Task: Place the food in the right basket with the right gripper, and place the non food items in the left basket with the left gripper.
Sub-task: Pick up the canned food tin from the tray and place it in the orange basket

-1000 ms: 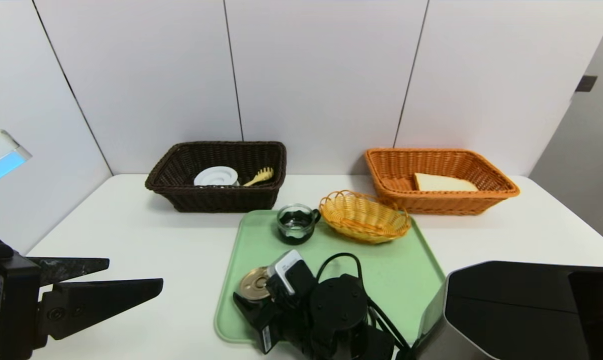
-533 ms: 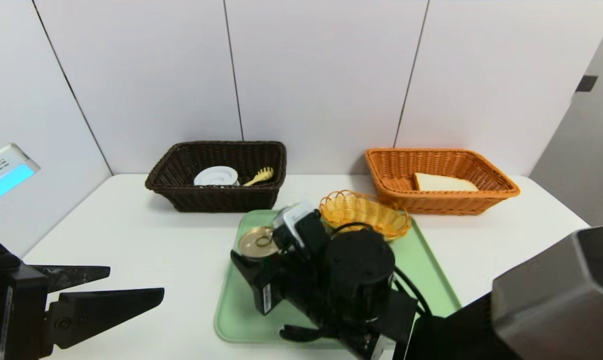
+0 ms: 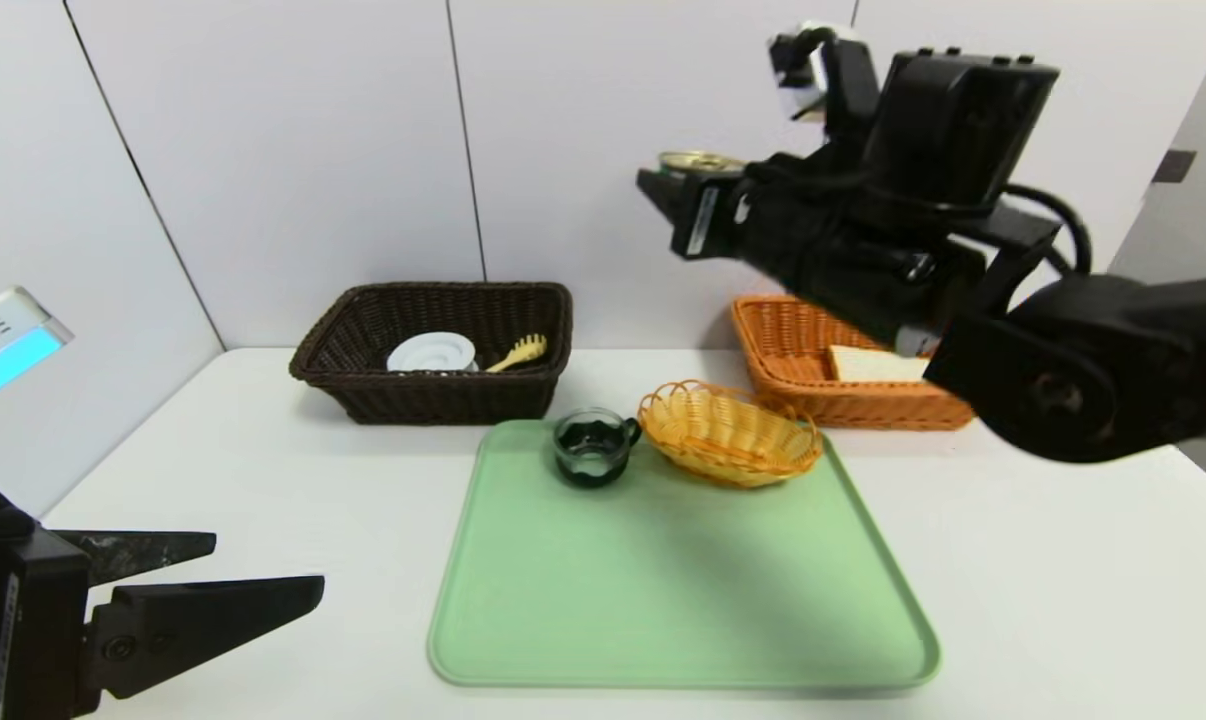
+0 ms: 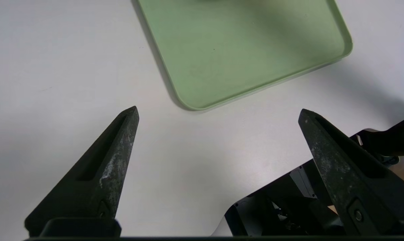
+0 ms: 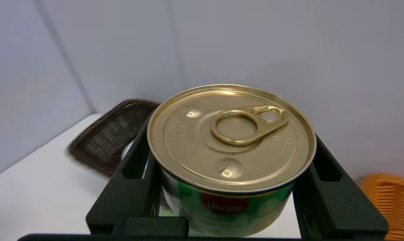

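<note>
The right gripper (image 5: 230, 157) carries the ring-pull tin can (image 3: 701, 163) clamped between its jaws, high and short of the orange wicker basket (image 3: 868, 408) (bread slice (image 3: 875, 364) already inside), so the next move likely calls for swinging across, then lowering, while the left gripper (image 4: 218, 110) waits wide open over the table.

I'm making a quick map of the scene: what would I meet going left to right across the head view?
Open black left gripper, dark brown wicker basket, clear glass cup with black handle, small oval yellow wicker basket, large orange wicker basket.
</note>
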Robot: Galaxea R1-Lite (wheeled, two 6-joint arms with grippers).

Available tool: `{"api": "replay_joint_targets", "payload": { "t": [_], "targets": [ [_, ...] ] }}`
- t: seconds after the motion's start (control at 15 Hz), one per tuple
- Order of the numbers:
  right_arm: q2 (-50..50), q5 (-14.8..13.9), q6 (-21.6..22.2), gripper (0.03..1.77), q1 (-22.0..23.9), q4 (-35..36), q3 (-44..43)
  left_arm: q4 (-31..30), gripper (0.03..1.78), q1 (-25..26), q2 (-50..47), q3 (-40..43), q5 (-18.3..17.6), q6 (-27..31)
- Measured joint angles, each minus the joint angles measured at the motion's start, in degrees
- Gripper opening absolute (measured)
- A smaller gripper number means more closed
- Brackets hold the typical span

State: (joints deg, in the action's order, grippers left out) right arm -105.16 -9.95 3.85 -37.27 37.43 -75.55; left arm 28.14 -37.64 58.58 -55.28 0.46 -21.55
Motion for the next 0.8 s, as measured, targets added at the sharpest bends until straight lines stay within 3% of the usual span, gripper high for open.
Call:
{"api": "replay_joint_targets", "payload": {
  "t": [0.13, 0.47, 0.8],
  "targets": [
    [0.8, 2.2, 1.1, 1.03, 7.5, -8.0, -5.0, 0.6, 1.69, 0.0, -0.4, 0.0, 0.0, 0.1],
    [-0.3, 13.1, 2.6, 1.03, 25.3, -33.3, -17.5, 0.9, 1.69, 0.0, -1.4, -0.1, 0.0, 0.1],
    [-4.8, 18.6, 2.6, 1.03, 31.6, -55.6, -27.1, 0.8, 1.69, 0.0, -1.7, -0.1, 0.0, 0.0]
  ]
}}
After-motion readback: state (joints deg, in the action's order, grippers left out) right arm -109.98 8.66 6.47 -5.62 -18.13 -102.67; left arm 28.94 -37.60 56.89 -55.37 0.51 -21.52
